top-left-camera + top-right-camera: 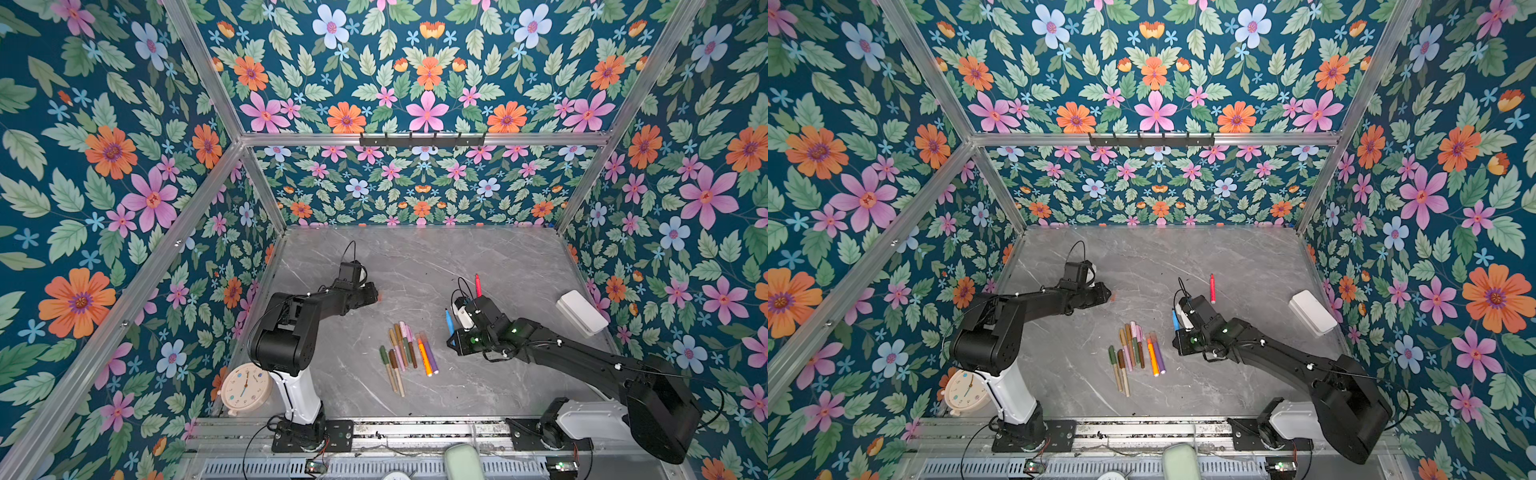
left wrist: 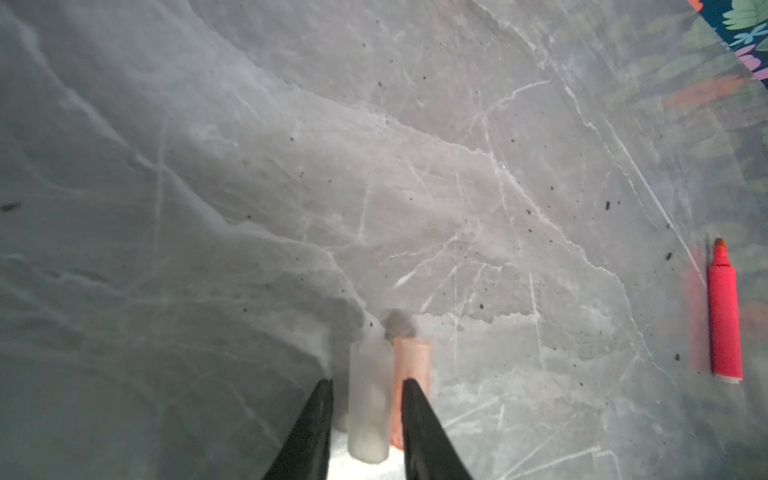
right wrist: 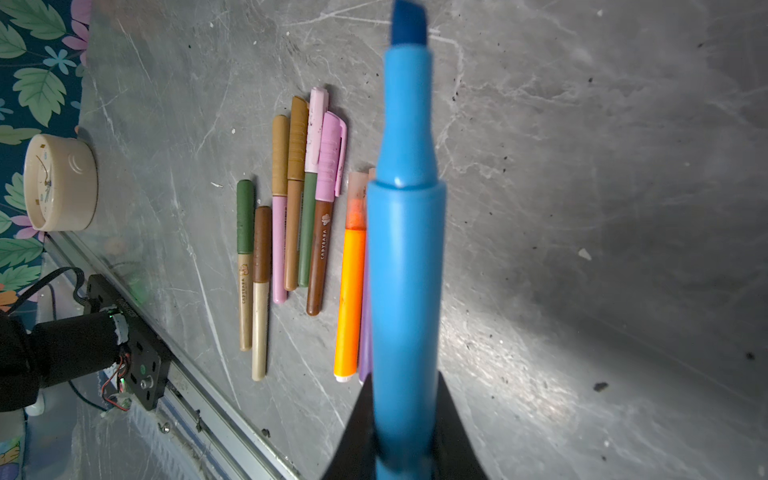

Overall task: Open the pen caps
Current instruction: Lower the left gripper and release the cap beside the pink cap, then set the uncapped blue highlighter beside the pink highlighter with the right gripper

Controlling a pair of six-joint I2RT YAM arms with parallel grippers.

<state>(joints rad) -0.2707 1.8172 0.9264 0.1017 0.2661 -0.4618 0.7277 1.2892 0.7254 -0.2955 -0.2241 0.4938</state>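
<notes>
My left gripper (image 2: 369,380) is open low over the grey table at the left. A blurred, translucent whitish pen cap (image 2: 370,411) sits between its fingers with a gap on each side. A pale orange-red cap (image 2: 415,357) lies just beside it. In both top views this gripper (image 1: 376,296) (image 1: 1109,294) mostly hides the caps. My right gripper (image 3: 405,382) (image 1: 452,332) is shut on an uncapped blue pen (image 3: 407,232) (image 1: 449,321) (image 1: 1175,320), chisel tip bare. An uncapped red pen (image 1: 478,284) (image 1: 1212,288) (image 2: 725,316) lies further back. Several capped pens (image 1: 407,353) (image 1: 1136,353) (image 3: 299,208) lie side by side mid-table.
A cream alarm clock (image 1: 245,388) (image 1: 963,392) (image 3: 62,183) stands at the front left corner beside the left arm's base. A white box (image 1: 582,311) (image 1: 1312,313) rests against the right wall. Floral walls enclose the table on three sides.
</notes>
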